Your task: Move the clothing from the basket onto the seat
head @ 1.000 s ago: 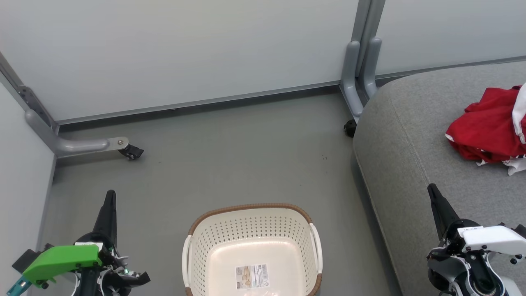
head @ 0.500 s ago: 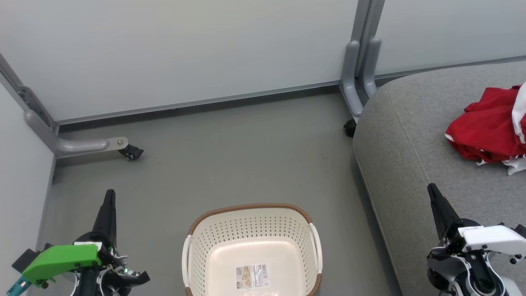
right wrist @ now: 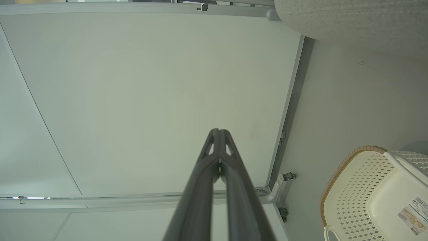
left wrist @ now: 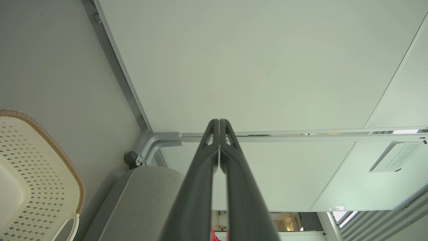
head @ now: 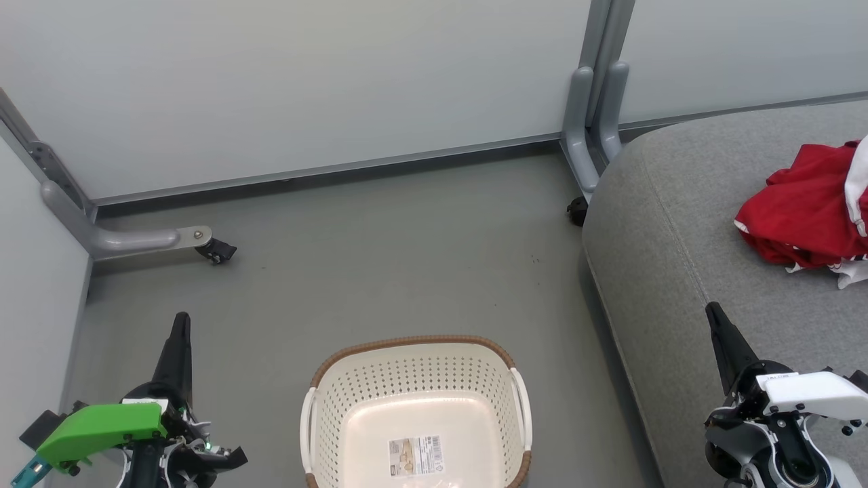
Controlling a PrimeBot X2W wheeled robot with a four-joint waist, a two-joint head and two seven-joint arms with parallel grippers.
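1. Pale wall panels (head: pixel 305 88) on grey metal frames close off a grey floor (head: pixel 407 257). A small wheel (head: pixel 217 252) sits at the foot of the left frame.
2. The basket (head: pixel 413 339) stands on the floor between the two arms. What shows of its inside holds nothing but a paper label (head: pixel 415 455). Its near end is cut off by the edge of the head view.
3. The clothing (head: pixel 807 217) lies in a crumpled red heap with white trim on the seat (head: pixel 678 237), at the right edge of the head view, well apart from the basket.
4. The left gripper (head: pixel 181 320) hangs over the floor, fingers pressed together and holding nothing.
5. The right gripper (head: pixel 712 312) is over the front of the seat, also closed tight and empty.
6. The job looks done or nearly so.
7. Risks: part of the heap runs out of view, so how close it lies to the seat's far edge cannot be told, and a nudge from the right arm could push it off. A garment could hide in the unseen end of the basket. An arm swinging inward could knock over the light basket.
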